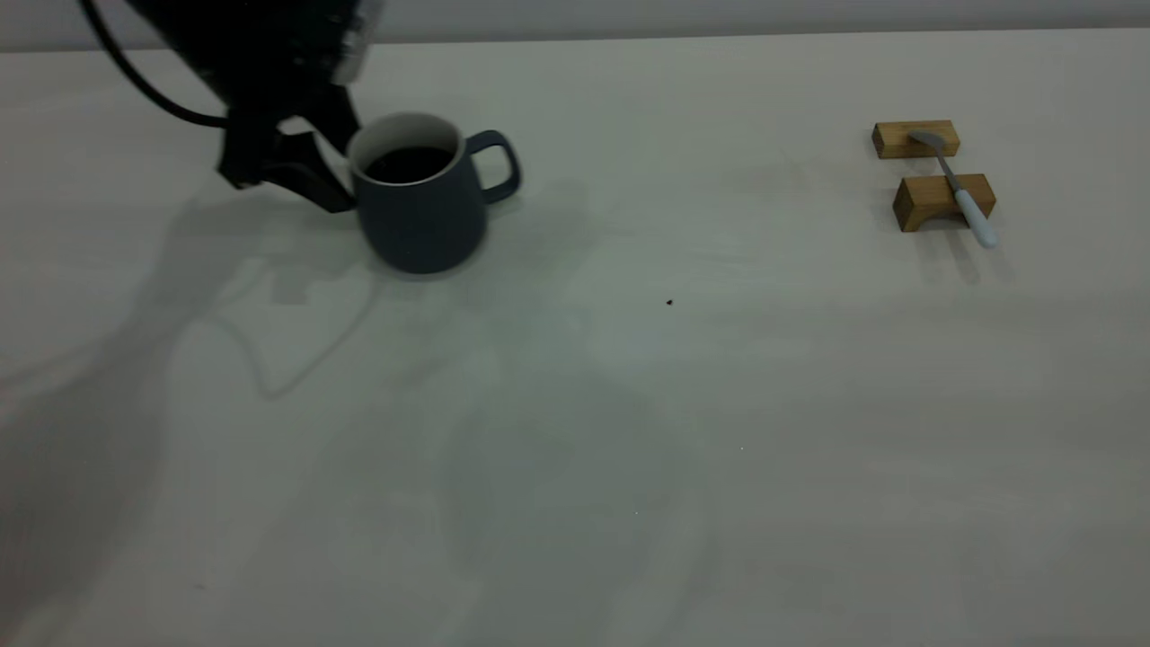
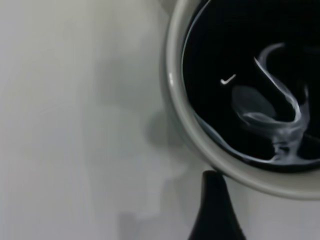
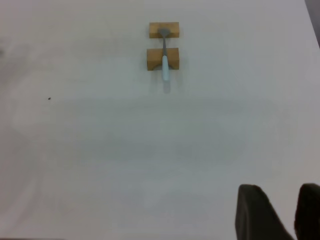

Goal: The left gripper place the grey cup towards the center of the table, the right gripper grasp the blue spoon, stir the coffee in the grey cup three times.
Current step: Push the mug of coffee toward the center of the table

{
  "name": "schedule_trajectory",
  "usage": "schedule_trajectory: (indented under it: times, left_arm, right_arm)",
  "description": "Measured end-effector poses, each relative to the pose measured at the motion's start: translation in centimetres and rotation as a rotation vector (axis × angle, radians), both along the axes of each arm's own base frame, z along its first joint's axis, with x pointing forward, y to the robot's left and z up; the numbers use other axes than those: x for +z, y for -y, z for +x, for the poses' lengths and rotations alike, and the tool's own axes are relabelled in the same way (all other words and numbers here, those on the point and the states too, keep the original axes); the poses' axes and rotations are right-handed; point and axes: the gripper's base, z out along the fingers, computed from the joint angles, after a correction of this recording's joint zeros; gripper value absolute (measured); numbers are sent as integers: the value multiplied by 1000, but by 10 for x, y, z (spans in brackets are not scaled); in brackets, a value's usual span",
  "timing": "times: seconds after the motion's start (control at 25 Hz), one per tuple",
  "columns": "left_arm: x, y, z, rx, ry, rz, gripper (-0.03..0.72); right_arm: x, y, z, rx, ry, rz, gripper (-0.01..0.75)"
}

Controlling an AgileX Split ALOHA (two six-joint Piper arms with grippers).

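**Mug at far left, spoon on blocks at far right**

Grey cup (image 1: pixel 420 211) of black coffee (image 1: pixel 409 163) standing upright on the off-white table (image 1: pixel 629 431), toward ten o'clock from the centre, handle pointing to three o'clock. Left gripper (image 1: pixel 305 166) pressed against the cup's nine o'clock side; not clamped on the rim. Blue spoon (image 1: pixel 961 193) lying across two wooden blocks (image 1: pixel 943 201) at two o'clock, bowl on the farther block. Right gripper (image 3: pixel 282 212) well apart from the spoon, fingers parted, holding nothing.
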Motion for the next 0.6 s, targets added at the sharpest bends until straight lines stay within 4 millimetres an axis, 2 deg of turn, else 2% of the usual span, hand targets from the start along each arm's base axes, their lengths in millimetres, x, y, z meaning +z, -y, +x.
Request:
schedule_trajectory:
  times: [0.28, 0.6]
  left_arm:
    - [-13, 45, -5, -17, 33, 0, 585]
    - [-14, 97, -13, 15, 72, -92, 585]
  right_arm:
    - [0, 0, 0, 0, 0, 0, 238]
    - [0, 0, 0, 0, 0, 0, 238]
